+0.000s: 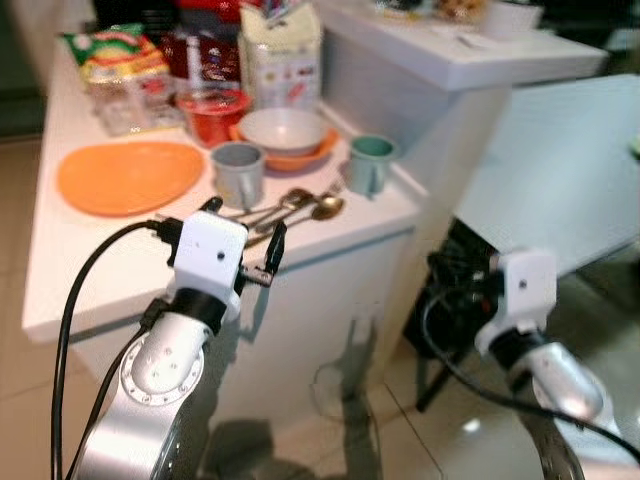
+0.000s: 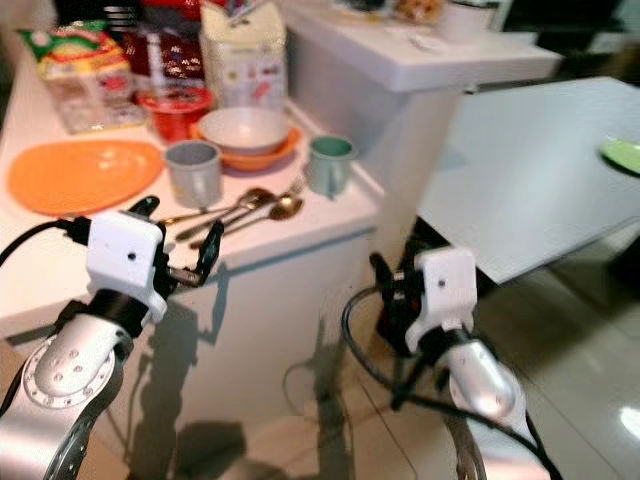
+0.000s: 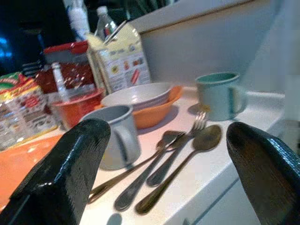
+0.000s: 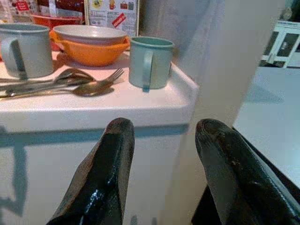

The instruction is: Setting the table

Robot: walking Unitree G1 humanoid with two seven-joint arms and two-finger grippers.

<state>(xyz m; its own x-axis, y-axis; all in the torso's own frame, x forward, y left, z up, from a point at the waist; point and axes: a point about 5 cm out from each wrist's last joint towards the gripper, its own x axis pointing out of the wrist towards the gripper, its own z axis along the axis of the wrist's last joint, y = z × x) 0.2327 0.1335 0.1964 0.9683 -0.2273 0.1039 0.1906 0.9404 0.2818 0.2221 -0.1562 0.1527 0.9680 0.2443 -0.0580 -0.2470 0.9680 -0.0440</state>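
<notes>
On the white counter [image 1: 120, 270] lie spoons and a fork [image 1: 300, 205] between a grey mug [image 1: 238, 172] and a green mug [image 1: 370, 163]. Behind them a white bowl [image 1: 283, 130] sits in an orange bowl [image 1: 300, 157], and an orange plate [image 1: 130, 175] lies to the left. My left gripper [image 1: 243, 228] is open at the counter's front edge, just short of the cutlery [image 3: 187, 154], holding nothing. My right gripper [image 4: 165, 129] is open and empty, low beside the counter's corner, below the green mug [image 4: 150, 61].
A red cup [image 1: 212, 112], snack bags [image 1: 112, 55] and a carton [image 1: 282, 55] crowd the counter's back. A raised ledge [image 1: 470, 55] borders the counter on the right. A pale dining table [image 2: 540, 170] with a green plate [image 2: 622, 152] stands further right. Tiled floor lies below.
</notes>
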